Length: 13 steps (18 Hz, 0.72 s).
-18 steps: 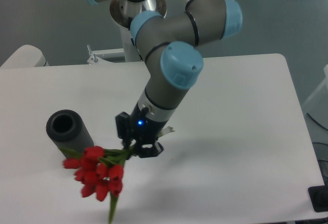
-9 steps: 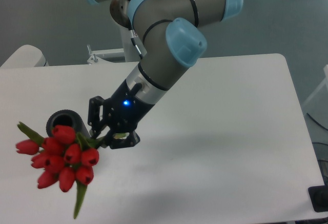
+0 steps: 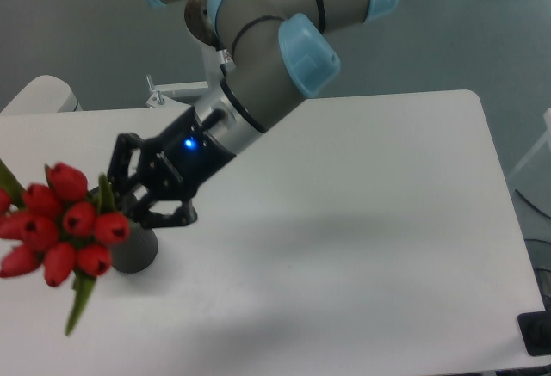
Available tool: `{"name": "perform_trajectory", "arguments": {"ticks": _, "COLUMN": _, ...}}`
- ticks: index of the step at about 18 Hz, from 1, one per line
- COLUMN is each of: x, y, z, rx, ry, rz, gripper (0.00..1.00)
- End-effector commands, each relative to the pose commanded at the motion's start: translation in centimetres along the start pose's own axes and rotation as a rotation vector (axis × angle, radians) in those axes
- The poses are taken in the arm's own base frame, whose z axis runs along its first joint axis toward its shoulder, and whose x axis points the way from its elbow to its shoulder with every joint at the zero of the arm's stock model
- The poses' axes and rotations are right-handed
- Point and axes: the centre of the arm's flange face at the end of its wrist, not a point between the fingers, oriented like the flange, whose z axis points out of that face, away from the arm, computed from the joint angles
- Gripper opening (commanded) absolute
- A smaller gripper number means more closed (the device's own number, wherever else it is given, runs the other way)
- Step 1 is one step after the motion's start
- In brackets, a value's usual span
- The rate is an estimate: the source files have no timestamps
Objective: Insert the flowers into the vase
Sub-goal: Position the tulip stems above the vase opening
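**At the table's left edge, flowers held over the vase**

By the left border, the red flowers overlap the matte black vase, hiding its bore. The gripper pinches their stems. Rightward, the smooth white table lies open to its rounded corner

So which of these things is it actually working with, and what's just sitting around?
Part of the job:
- the flowers, red tulips held in the hand
- the vase, black, mostly hidden behind the bunch

Just there:
- the white table
- a dark object at the bottom right edge, too cut off to identify
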Motion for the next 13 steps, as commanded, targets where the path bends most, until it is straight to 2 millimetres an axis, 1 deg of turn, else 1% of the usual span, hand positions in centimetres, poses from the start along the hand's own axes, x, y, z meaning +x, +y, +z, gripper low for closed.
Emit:
{"name": "perform_trajectory", "arguments": {"ticks": 3, "x": 1.4, "y": 1.3, "z": 1.0, "rx": 0.056, "ry": 0.050, "rz": 0.009, "gripper": 0.08}}
{"name": "perform_trajectory", "arguments": {"ticks": 5, "x": 2.0, "y": 2.9, "z": 1.4, "rx": 0.094, "ry": 0.067, "rz": 0.020, "gripper": 0.08}}
{"name": "perform_trajectory", "arguments": {"ticks": 7, "x": 3.2, "y": 4.1, "z": 1.7, "rx": 0.117, "ry": 0.081, "rz": 0.037, "gripper": 0.08}}
{"name": "perform_trajectory", "arguments": {"ticks": 8, "x": 3.4, "y": 4.5, "z": 1.8, "rx": 0.117, "ry": 0.081, "rz": 0.037, "gripper": 0.08}}
{"name": "perform_trajectory", "arguments": {"ticks": 9, "x": 3.3, "y": 4.9, "z": 1.9, "rx": 0.116, "ry": 0.082, "rz": 0.031, "gripper": 0.08}}
{"name": "perform_trajectory", "arguments": {"ticks": 13, "x": 4.0, "y": 5.1, "z": 2.2, "rx": 0.114, "ry": 0.088, "rz": 0.031, "gripper": 0.10}}
